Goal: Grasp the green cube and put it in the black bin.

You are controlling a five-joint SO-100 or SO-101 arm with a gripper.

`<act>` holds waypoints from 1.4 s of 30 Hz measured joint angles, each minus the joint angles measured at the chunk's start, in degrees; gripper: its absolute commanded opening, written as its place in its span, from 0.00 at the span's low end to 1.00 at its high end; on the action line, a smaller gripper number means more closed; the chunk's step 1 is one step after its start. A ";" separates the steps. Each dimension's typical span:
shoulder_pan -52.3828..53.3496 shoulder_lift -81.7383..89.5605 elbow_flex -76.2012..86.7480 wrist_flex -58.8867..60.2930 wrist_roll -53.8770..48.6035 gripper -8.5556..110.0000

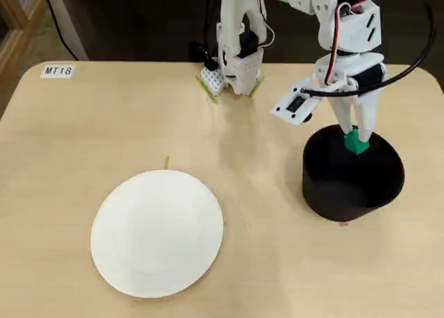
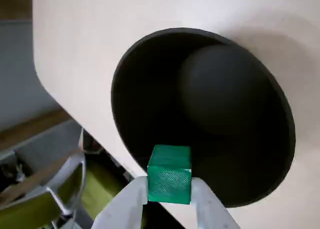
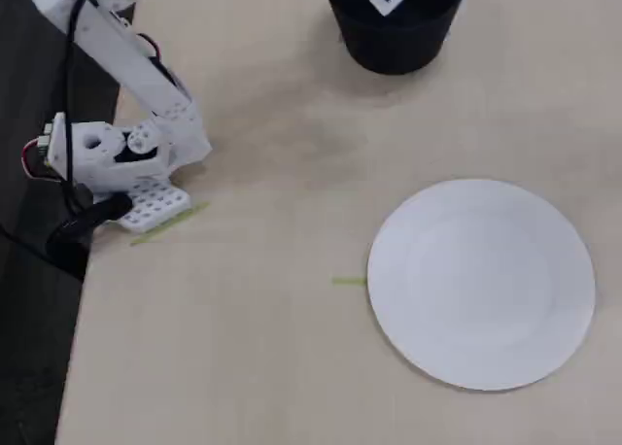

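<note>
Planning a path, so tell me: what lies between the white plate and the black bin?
Only bare wooden tabletop separates the round white plate from the matte black bin, in both fixed views.

likely a lab or classroom: labelled pale wooden table (image 1: 104, 123), "mt18" tag (image 1: 57, 71), chair (image 2: 45, 199) nearby

Only one piece of writing could be read: a small white label (image 1: 57, 71) stuck flat on the table (image 1: 104, 123) near its far left corner in a fixed view, printed "MT18" in dark letters. Nothing readable showed on the arm, the plate, the bin or the cube in any view, and the small pink scrap at the foot of the bin was too tiny to make out.
</note>
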 measured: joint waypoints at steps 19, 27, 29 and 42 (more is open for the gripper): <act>24.35 23.55 22.76 -3.87 2.11 0.07; 32.61 53.35 49.66 -5.98 0.70 0.07; 32.78 60.21 56.25 -6.15 0.70 0.07; 38.32 76.90 73.39 -3.16 -2.81 0.07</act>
